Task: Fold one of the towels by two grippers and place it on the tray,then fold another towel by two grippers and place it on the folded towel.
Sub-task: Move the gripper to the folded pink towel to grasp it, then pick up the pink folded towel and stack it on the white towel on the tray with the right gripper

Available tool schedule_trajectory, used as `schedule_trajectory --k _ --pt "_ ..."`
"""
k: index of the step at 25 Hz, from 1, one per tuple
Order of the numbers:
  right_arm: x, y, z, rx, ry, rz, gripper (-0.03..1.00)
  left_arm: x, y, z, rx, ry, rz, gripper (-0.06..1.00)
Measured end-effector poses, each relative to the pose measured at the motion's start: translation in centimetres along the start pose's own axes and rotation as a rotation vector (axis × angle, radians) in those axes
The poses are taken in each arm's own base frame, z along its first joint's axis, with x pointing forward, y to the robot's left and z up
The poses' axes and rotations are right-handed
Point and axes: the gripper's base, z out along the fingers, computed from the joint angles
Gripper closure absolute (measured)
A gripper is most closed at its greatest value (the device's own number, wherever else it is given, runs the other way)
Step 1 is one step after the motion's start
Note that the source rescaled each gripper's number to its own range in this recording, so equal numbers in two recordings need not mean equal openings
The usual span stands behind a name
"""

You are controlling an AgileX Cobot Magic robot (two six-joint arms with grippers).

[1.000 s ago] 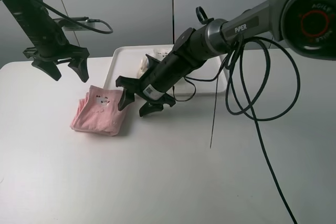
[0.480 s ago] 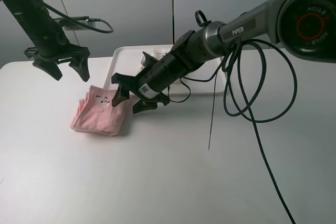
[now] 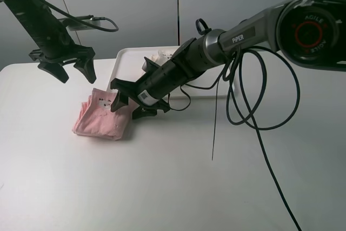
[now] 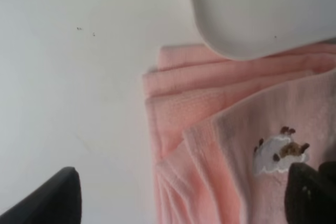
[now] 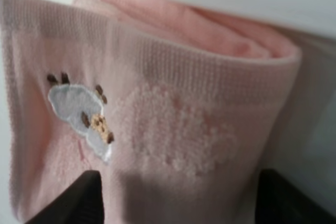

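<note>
The pink towel [image 3: 99, 114] lies folded on the table in front of the tray's [image 3: 123, 60] left corner, its white cartoon-face patch [image 3: 105, 103] facing up. My right gripper [image 3: 125, 110] reaches across the middle and stands open, its fingers straddling the pink towel's right edge. In the right wrist view the pink towel [image 5: 173, 124] fills the space ahead of that gripper [image 5: 178, 200]. My left gripper [image 3: 77, 77] hangs open above the table, behind the towel. The left wrist view shows the pink towel [image 4: 210, 129] below that gripper [image 4: 178, 195]. The cream towel [image 3: 155, 59] rests on the tray, mostly hidden by the right arm.
The right arm's black cables [image 3: 254, 106] loop down onto the white table [image 3: 162, 187] at the right of the tray. A grey wall stands behind the table. The tray's rounded corner [image 4: 247, 19] lies close to the pink towel.
My right gripper has moved slightly left at the pink towel's right edge. The left gripper has shifted slightly to the right. Both stayed open.
</note>
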Motion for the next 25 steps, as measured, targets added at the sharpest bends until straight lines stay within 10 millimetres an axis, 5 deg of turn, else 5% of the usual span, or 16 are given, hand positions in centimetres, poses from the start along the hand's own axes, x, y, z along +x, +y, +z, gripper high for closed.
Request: schedule_trajectory --k 13,16,20,25 --pt "0.4 0.5 0.9 0.016 -0.032 -0.033 0.45 0.0 0.0 0.0 0.004 -0.001 0.004 -0.05" --pt "0.8 0.6 1.6 0.033 -0.043 -0.060 0.58 0.0 0.0 0.0 0.004 0.001 0.004 -0.05" --pt "1.1 0.8 1.9 0.041 -0.048 -0.102 0.89 0.0 0.0 0.0 0.004 0.003 0.004 -0.05" --pt "1.1 0.9 1.9 0.044 -0.047 -0.126 0.89 0.0 0.0 0.0 0.004 0.003 0.004 -0.05"
